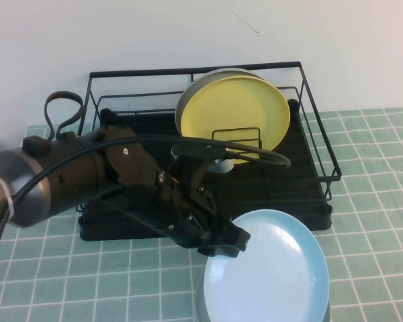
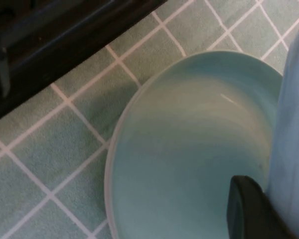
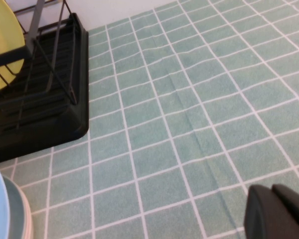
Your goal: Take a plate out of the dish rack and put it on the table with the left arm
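**Plate at the left jaws, out of the rack, over a second plate**

Plate point(image 1: 272, 268), sky-blue, is being held tilted by the left gripper point(image 1: 221, 243) at its back-left rim, jaws clenched on that rim. It is being carried clear of the dish rack point(image 1: 309, 144), just in front of the tray base, above the tiled worktop point(image 1: 376, 201). The disc is extending rightward and away from the jaws, so a lowering move is judged to turn on what is lying beneath.

Left wrist view: a paler mint-green plate point(image 2: 189, 149) is being shown flat on the worktop directly below, with the blue plate edge-on beside one finger point(image 2: 249, 211). This is barely being shown in the high view, as a grey-green rim under the blue disc.

A yellow plate point(image 1: 232, 117) is being kept upright in the rack.

Right gripper point(image 3: 276, 214) is being seen only in the right wrist view, low over bare tiles beside the rack; its jaws are shut on nothing.
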Tool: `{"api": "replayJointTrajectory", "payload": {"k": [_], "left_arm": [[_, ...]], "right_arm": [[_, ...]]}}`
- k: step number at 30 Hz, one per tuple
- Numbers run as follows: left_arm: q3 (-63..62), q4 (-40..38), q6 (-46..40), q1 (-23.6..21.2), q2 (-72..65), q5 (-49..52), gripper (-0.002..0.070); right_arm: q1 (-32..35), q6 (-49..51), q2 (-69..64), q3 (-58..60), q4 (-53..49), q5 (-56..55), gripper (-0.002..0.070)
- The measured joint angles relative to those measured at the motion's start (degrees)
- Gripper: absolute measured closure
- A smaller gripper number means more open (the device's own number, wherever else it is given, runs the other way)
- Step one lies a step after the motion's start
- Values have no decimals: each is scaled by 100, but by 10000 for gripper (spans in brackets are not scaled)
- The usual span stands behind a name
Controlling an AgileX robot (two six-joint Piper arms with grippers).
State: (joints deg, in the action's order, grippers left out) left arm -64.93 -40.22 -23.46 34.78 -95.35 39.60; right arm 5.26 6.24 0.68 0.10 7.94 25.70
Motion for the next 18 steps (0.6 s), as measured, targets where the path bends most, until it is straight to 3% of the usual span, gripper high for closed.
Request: {"api": "replayJointTrajectory", "payload": {"k": [3,6,10,13,15,18], "left_arm": [[0,0,0,0,-75,52,503],[0,44,0,0,-89,52,375],[-73,364,0,0,-23,-17,325],[-307,837,56,0,192,-17,338],[-516,1257,161,0,403,55,386],[-865,1965,493,0,859,326,551]], "right_arm": [[0,0,0,0,0,0,678],[0,0,0,0,0,0,678],[0,0,0,0,0,0,678],[0,0,0,0,0,0,678],[0,0,0,0,0,0,678],[0,0,0,0,0,0,678]]}}
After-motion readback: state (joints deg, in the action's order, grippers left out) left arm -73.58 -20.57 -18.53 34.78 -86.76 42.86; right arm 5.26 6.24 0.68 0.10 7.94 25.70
